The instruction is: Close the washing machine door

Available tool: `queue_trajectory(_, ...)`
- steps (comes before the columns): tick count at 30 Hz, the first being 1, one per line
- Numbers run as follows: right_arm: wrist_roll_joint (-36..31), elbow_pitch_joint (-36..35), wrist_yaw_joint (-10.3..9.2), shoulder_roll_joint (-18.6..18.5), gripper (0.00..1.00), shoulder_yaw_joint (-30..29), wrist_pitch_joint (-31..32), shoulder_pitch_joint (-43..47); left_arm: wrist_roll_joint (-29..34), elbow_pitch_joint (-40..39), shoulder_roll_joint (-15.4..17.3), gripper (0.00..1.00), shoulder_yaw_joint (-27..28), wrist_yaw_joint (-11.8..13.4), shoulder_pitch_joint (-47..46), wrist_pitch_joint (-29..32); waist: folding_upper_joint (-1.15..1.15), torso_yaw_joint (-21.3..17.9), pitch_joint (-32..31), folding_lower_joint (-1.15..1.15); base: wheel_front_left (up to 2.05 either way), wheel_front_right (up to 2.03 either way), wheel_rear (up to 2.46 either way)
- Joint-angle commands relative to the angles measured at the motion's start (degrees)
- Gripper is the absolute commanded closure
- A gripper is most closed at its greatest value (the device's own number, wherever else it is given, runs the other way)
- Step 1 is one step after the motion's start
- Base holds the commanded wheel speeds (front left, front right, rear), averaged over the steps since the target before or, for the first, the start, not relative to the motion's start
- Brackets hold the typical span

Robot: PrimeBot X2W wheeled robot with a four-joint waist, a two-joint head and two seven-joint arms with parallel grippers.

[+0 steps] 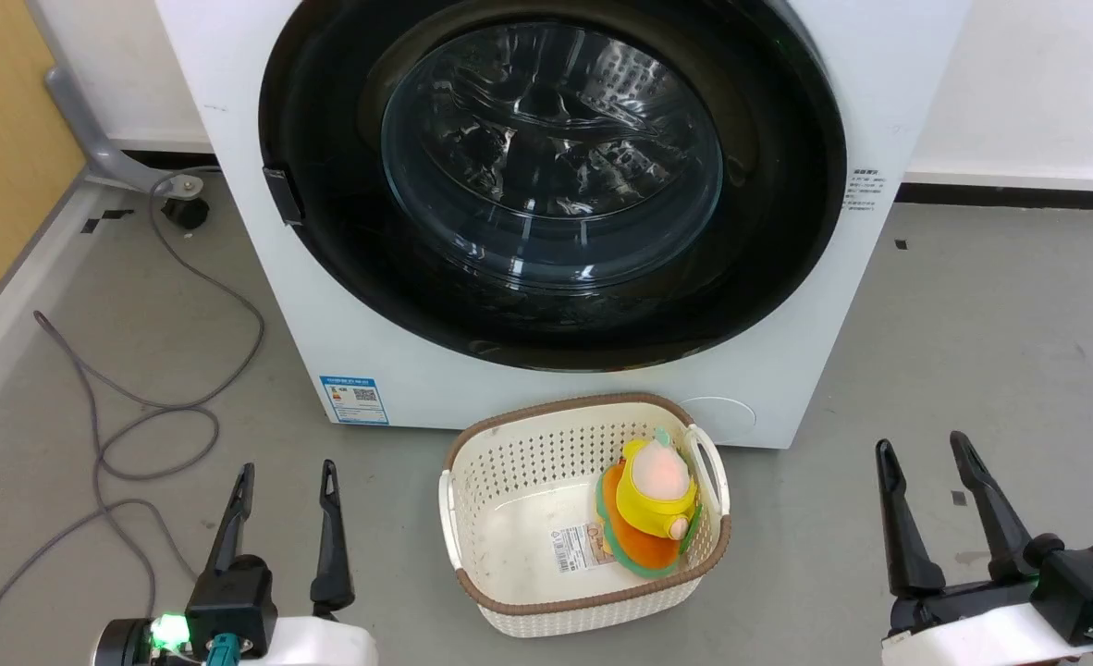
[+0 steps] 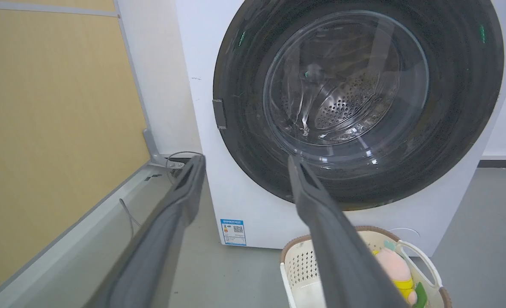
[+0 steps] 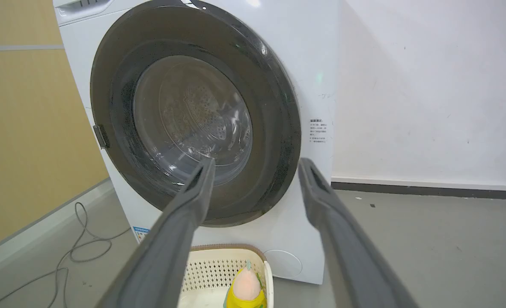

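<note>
Washing machine door (image 1: pixel 551 185) lies flush in the washing machine (image 1: pixel 417 388) in the head view, left jaws and right jaws spread empty, clear of it; left wrist view, flush by its latch (image 2: pixel 219 114); right wrist view, same; an uncaught latch could let it swing out

Two hands, the left hand (image 1: pixel 288 465) and right hand (image 1: pixel 922 440), face one washing machine (image 1: pixel 343 305), one washing machine door (image 1: pixel 551 157), one basket (image 1: pixel 509 462), one plush toy (image 1: pixel 657 486) and one cable (image 1: pixel 260 326).
</note>
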Motion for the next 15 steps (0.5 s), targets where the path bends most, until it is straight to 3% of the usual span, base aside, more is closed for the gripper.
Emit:
queue_trajectory(1,0.00,0.00,0.00,0.00,1.00,-0.03,-0.01,0.00,0.02,0.00,0.00,1.00,-0.02,0.01,0.00,0.00,0.00,-0.01,0.00,0.00,0.00,0.00,0.00)
queue_trajectory(15,-0.68,-0.05,0.00,0.02,1.00,0.09,1.33,-0.21,0.13,-0.28,-0.10,1.00,0.23,-0.60,-0.17,1.40,0.00,-0.21,-0.06,0.00,0.00,0.00,0.00)
